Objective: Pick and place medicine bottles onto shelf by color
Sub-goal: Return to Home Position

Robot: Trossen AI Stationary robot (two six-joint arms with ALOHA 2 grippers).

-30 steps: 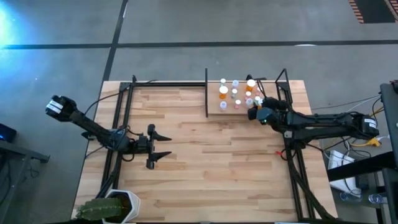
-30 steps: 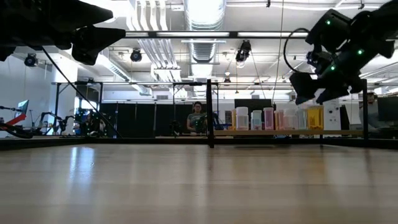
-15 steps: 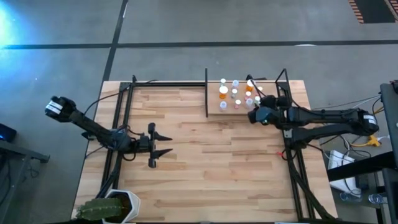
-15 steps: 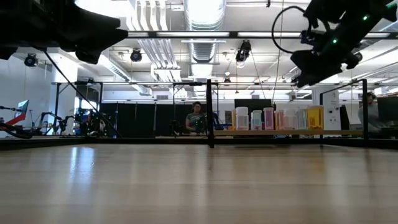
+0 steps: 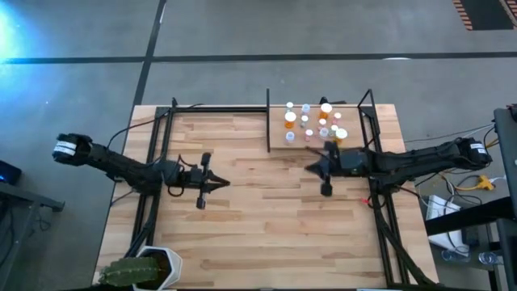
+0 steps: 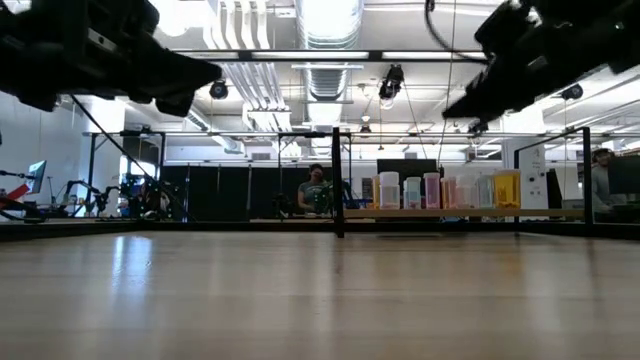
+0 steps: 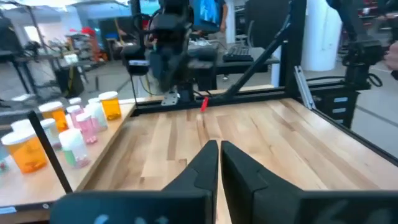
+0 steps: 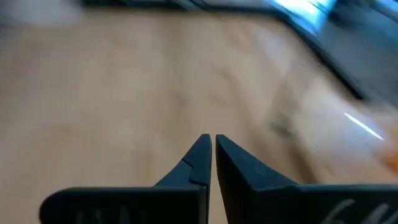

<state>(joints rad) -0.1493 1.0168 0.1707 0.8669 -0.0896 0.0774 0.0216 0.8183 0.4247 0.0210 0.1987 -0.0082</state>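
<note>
— What is seen first?
— A light wooden table (image 5: 266,234) is seen from above, framed by black rods. The shelf (image 6: 540,213) is set at its far right part, bounded on one side by a black upright divider bar (image 5: 268,121).

— And the arms?
— The left arm (image 5: 113,162) is stretched in from the table's left edge and the right arm (image 5: 412,159) from its right edge. In the low view both are shown held high above the board.

— Is anything else placed there?
— A potted plant (image 5: 133,271) is found at the near left corner, well apart from the rest.

— How are the claws held?
— The left gripper (image 7: 219,146) is pointed toward the middle of the table. Its fingers are brought almost together, with only a thin slit left between them, and nothing is gripped. The right gripper (image 8: 213,140) is held near the front of the shelf and pointed toward the left one. Its fingers are likewise pressed close, and nothing is carried. The two are kept well apart.

— Where are the medicine bottles (image 5: 311,121) found?
— They are stood upright on the shelf, white caps up, to the right of the divider bar. In the low view an orange bottle (image 6: 505,188) is seen at the row's right end, with paler ones ranged to its left.
</note>
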